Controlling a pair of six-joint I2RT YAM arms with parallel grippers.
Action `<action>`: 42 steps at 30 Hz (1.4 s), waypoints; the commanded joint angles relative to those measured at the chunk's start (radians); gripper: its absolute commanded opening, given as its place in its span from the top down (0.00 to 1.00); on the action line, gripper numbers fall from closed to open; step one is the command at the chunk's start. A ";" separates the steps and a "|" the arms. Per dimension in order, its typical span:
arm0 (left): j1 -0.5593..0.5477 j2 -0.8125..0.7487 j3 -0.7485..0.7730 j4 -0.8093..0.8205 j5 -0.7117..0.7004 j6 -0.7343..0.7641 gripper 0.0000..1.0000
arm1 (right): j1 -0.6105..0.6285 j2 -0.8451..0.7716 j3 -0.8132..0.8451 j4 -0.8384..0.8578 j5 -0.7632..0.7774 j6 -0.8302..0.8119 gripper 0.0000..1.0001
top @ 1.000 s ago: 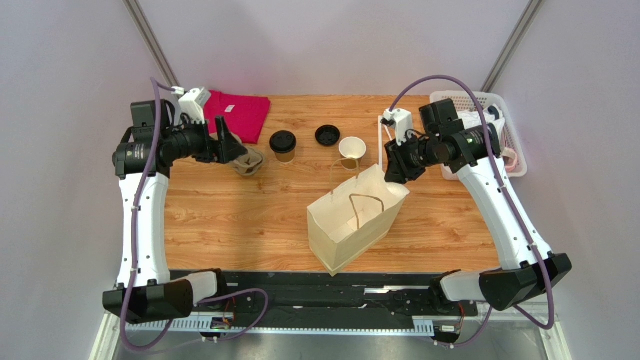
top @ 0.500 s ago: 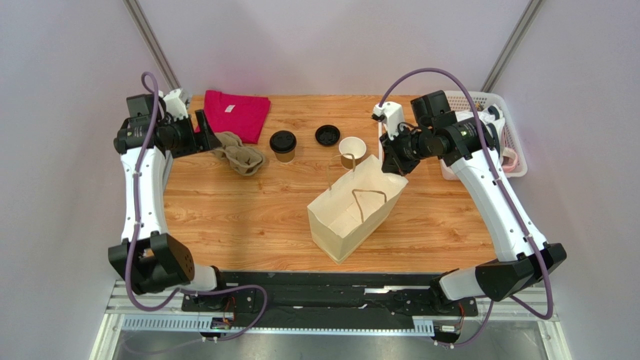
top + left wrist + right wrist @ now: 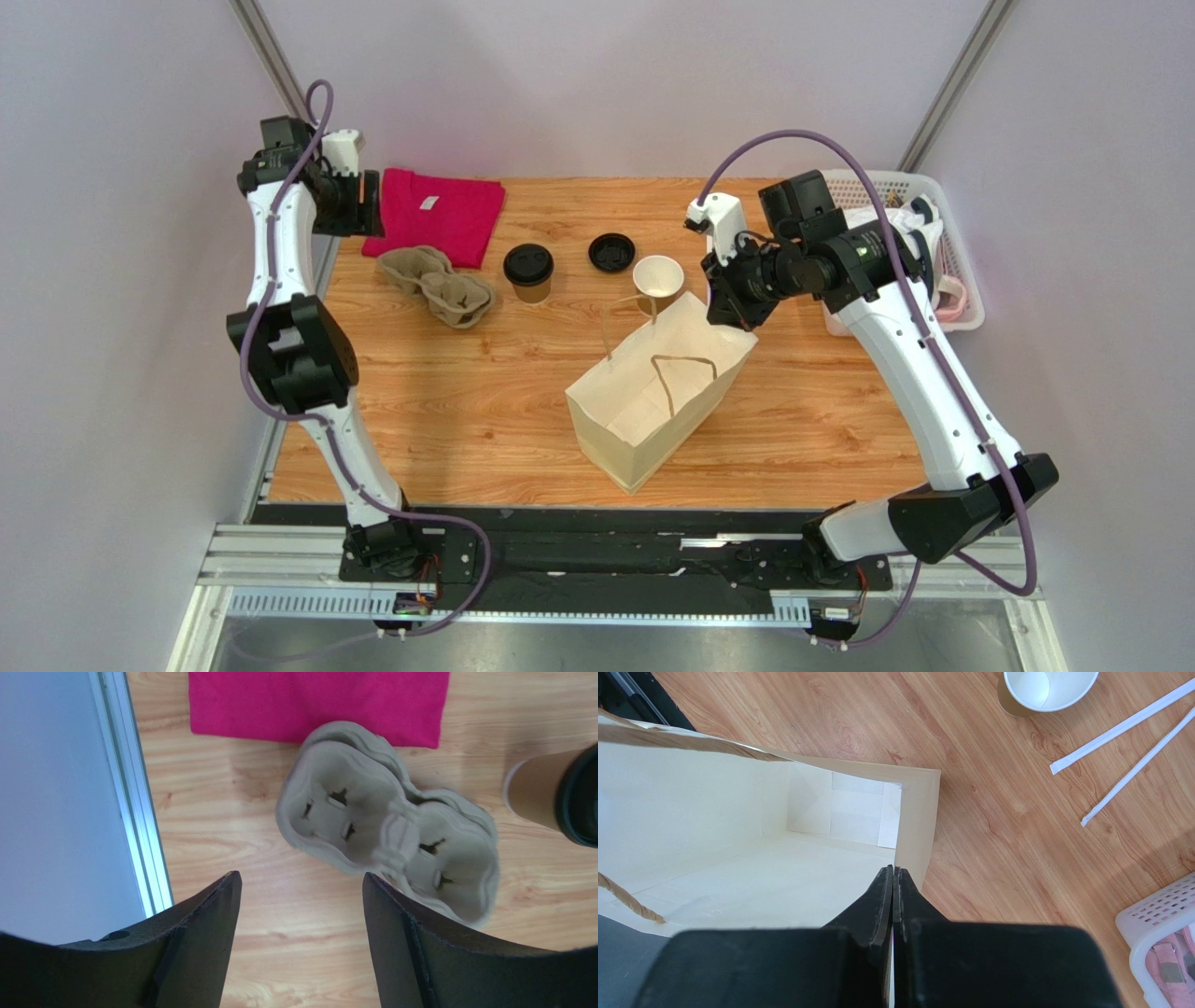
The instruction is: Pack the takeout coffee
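Observation:
The takeout coffee [image 3: 529, 270], a tan cup with a black lid, stands on the wooden table at the back centre; its edge shows in the left wrist view [image 3: 554, 794]. A cream paper bag [image 3: 645, 406] stands open mid-table. My right gripper [image 3: 725, 311] is shut on the bag's far rim, and in the right wrist view the closed fingers [image 3: 893, 869] pinch the bag wall [image 3: 738, 847]. My left gripper [image 3: 368, 203] is open and empty at the back left, above bare wood left of a grey pulp cup carrier [image 3: 438, 286]. The left wrist view shows the spread fingers [image 3: 300, 876] and the carrier [image 3: 389, 836].
An open tan cup with a white inside [image 3: 658, 280] and a loose black lid [image 3: 610, 252] sit behind the bag. A pink cloth [image 3: 438, 213] lies at the back left. A white basket [image 3: 958, 266] stands at the right edge. Two wrapped straws [image 3: 1116, 724] lie near the open cup.
My left arm has pulled back from the cup carrier toward the far left corner, leaving the carrier on the table. My right gripper, holding the bag rim, has shifted slightly back and left.

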 commanded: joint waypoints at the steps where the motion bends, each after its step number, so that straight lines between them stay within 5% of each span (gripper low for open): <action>1: 0.006 0.133 0.188 -0.133 0.027 0.127 0.31 | 0.006 -0.012 0.034 0.009 0.007 -0.018 1.00; 19: -0.031 0.339 0.322 -0.165 0.068 0.170 0.48 | 0.010 0.007 0.022 0.006 0.009 -0.021 1.00; 31: -0.063 0.414 0.367 -0.167 -0.030 0.166 0.52 | 0.010 0.010 0.016 0.003 0.004 -0.025 1.00; 36: -0.063 0.396 0.359 -0.153 -0.032 0.158 0.50 | 0.010 0.011 0.008 0.005 0.001 -0.025 1.00; 42: -0.063 0.351 0.348 -0.127 -0.018 0.152 0.36 | 0.010 0.015 0.013 0.003 -0.005 -0.024 1.00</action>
